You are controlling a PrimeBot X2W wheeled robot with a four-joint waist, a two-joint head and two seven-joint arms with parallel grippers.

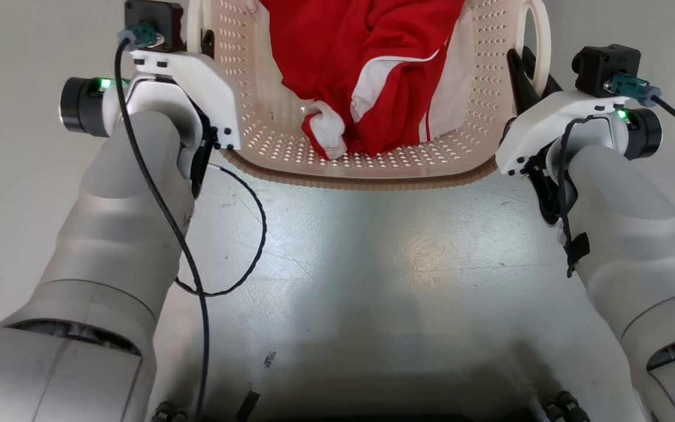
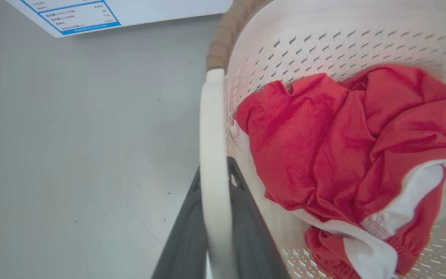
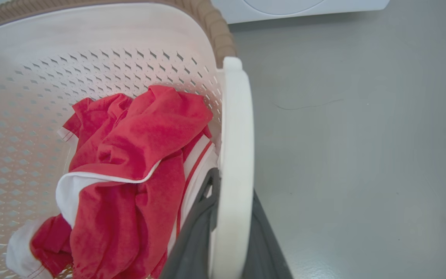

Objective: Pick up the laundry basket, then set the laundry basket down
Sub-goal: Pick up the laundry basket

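The laundry basket (image 1: 255, 88) is cream-white and perforated with a brown woven-look rim, at the top middle of the head view. A red and white garment (image 1: 372, 64) lies crumpled inside it. My left gripper (image 2: 215, 217) is shut on the basket's white loop handle (image 2: 212, 135), which runs between its two dark fingers. My right gripper (image 3: 229, 217) is shut the same way on the opposite handle (image 3: 236, 135). In the head view the left gripper (image 1: 205, 41) and right gripper (image 1: 525, 70) flank the basket's two sides. Whether the basket rests on the floor I cannot tell.
Grey floor (image 1: 372, 264) spreads between my forearms and the basket. A white appliance panel with a blue-framed label (image 2: 91, 15) stands beyond the basket, and its white lower front (image 3: 304, 6) shows on the right side. My dark base (image 1: 372, 410) lies at the bottom edge.
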